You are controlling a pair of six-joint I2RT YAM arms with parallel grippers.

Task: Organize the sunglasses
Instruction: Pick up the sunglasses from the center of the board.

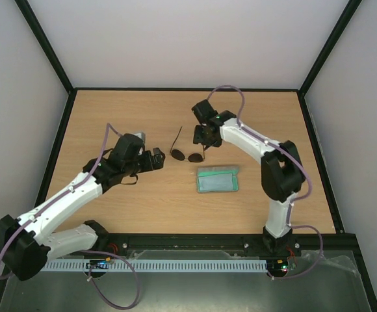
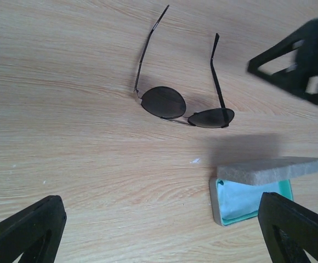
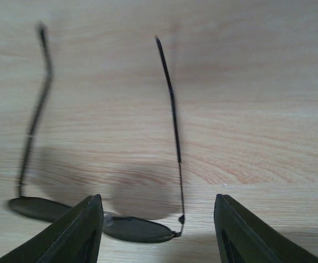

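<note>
Left gripper (image 2: 160, 204): fingers spread wide, nothing between them, held above the table and aimed at the sunglasses from their left side. Right gripper (image 3: 158, 198): fingers apart, poised low at the lens end of the sunglasses. One temple arm runs through the gap between the fingers without meeting either. Whether the left-hand finger (image 3: 82, 230) touches the lens beneath it cannot be told.

Sunglasses (image 2: 164, 102): lying on the table near its middle, between the two grippers. Both temple arms are unfolded. In the top view the two round dark lenses face the near edge and the temple arms run away toward the back wall. No finger grips the frame.

Grey case (image 2: 271, 169): just to the near right of the sunglasses, apart from them, open with its lid raised. The inside shows pale turquoise (image 2: 241, 198); lining or cloth cannot be told.

Table (image 1: 110, 117): light wood grain, matt, flat. A black border frames it on all sides. A white perforated rail (image 1: 175, 265) runs along the near edge, between the arm bases.

Enclosure: plain pale walls (image 1: 175, 39) on three sides, with black corner posts (image 1: 45, 45) sloping up from the back corners. Lilac cables (image 1: 231, 91) loop along both arms.
</note>
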